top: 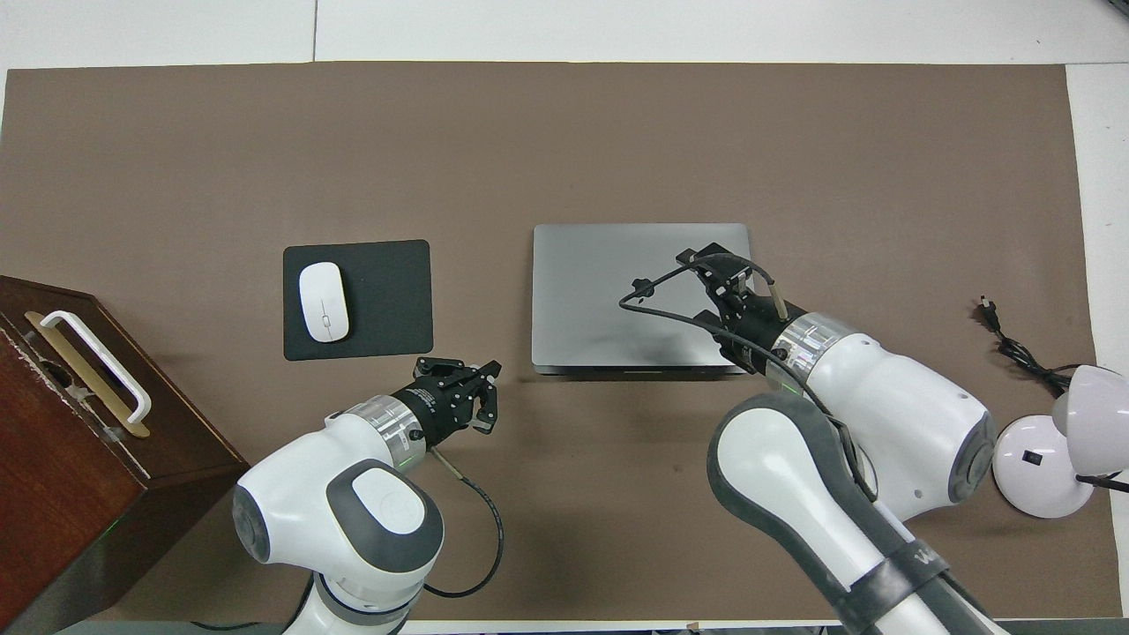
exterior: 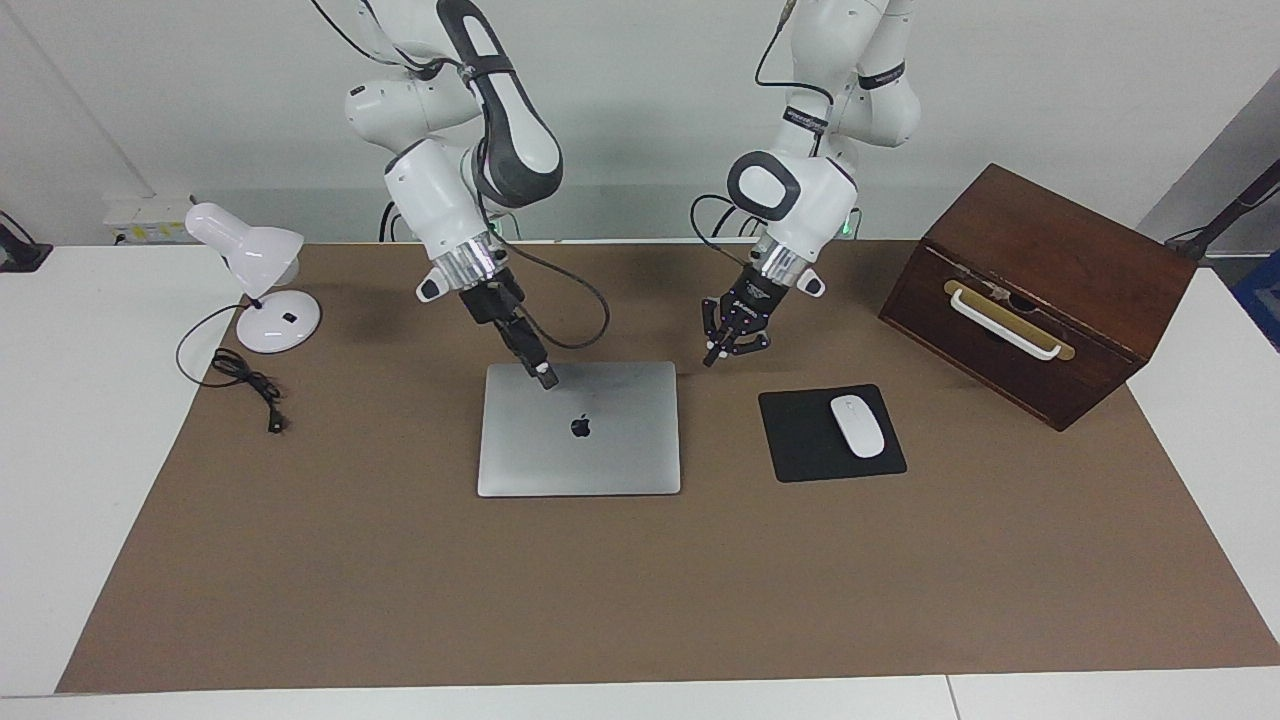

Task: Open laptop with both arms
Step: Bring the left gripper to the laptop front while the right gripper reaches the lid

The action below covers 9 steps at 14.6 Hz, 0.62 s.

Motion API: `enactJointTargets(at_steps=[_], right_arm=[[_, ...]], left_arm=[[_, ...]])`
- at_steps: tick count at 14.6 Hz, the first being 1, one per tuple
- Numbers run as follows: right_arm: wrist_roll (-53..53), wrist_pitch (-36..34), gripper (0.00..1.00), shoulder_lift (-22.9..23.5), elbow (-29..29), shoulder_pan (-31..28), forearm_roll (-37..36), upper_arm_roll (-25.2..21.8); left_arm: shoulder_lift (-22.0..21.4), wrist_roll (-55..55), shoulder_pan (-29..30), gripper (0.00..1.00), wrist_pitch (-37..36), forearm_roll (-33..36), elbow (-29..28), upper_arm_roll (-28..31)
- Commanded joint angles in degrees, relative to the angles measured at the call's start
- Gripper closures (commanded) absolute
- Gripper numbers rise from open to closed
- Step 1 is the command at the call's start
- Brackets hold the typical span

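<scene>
The silver-grey laptop [exterior: 620, 450] [top: 582, 291] lies closed and flat on the brown mat, apple logo up. My right gripper [exterior: 545, 378] [top: 706, 269] hangs well above the lid, about midway between the laptop's front and back edges and toward the right arm's end. It does not touch the lid. My left gripper [exterior: 711, 357] [top: 490, 370] is shut and holds nothing. It hovers just above the mat beside the laptop's corner nearest the robots, toward the left arm's end, apart from the laptop.
A white mouse [exterior: 858, 426] [top: 323, 302] rests on a black mouse pad [exterior: 800, 445] [top: 388, 300] beside the laptop. A brown wooden box [exterior: 1040, 260] [top: 53, 441] stands at the left arm's end. A white desk lamp [exterior: 250, 265] [top: 1058, 441] with its cord [exterior: 248, 382] sits at the right arm's end.
</scene>
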Motion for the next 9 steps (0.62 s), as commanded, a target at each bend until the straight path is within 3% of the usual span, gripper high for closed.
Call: enactJointTargets(at_steps=[1, 9], right_arm=[[-0.1, 2.8, 0.00, -2.6, -3.8, -0.1, 3.7, 1.5], [-0.6, 3.9, 0.00, -2.3, -6.1, 3.3, 8.8, 2.0]], left_arm=[[3.7, 0.2, -3.8, 1.00, 3.5, -2.7, 2.9, 0.8], [8.1, 0.2, -6.7, 1.00, 6.7, -2.6, 7.0, 0.8]])
